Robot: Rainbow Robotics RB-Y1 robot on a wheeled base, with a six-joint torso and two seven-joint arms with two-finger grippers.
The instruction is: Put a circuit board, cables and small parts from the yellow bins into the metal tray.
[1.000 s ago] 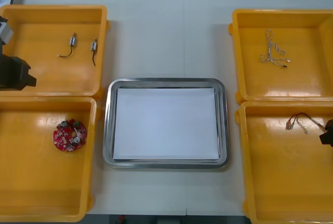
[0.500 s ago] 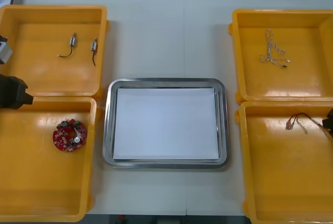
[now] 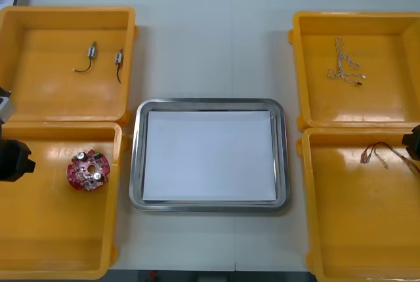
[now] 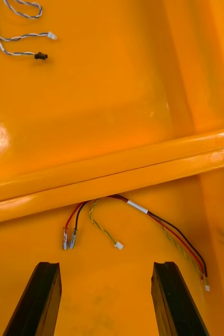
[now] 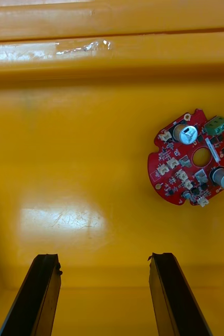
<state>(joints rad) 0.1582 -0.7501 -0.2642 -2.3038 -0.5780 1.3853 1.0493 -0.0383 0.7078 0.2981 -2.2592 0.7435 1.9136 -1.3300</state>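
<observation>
Your metal tray (image 3: pixel 210 103) holds nothing yet, so every item is left to move. Your left gripper (image 5: pixel 104 257), fingers wide, hangs over the near left bin (image 3: pixel 59 242) just left of the circuit board (image 3: pixel 86 170). Your right gripper (image 4: pixel 105 265), also wide, hangs over the red and yellow cable (image 4: pixel 138 210) in the near right bin (image 3: pixel 361 229).

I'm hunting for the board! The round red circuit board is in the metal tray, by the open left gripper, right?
No. The front view shows the round red circuit board in the near left yellow bin, not the metal tray. The open left gripper is by it.
</observation>
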